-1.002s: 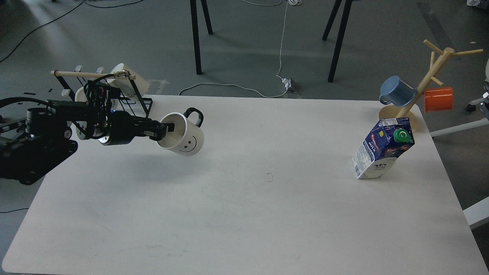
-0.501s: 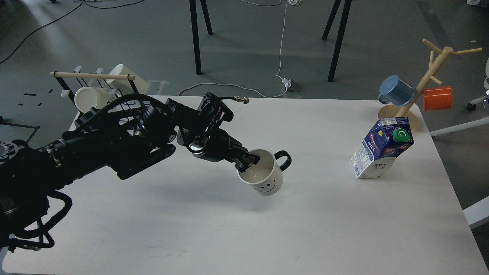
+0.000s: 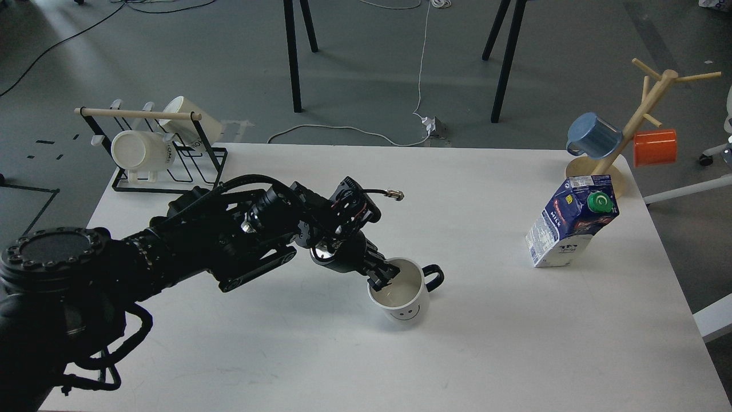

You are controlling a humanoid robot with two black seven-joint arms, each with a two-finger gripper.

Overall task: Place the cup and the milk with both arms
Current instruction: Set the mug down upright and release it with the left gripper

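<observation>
My left gripper (image 3: 384, 274) clamps cup (image 3: 405, 297) rim, jaws pinching near wall; cup upright, low over table (image 3: 320, 355) centre. Milk (image 3: 573, 222) stands upright at right, well apart. Right gripper out of view.

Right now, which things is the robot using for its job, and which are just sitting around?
For the job:
- cup, gripped at its rim by the left gripper
- milk, standing alone to the right

Just sitting around:
- wire rack with two white mugs
- wooden mug tree with blue mug and orange mug
</observation>
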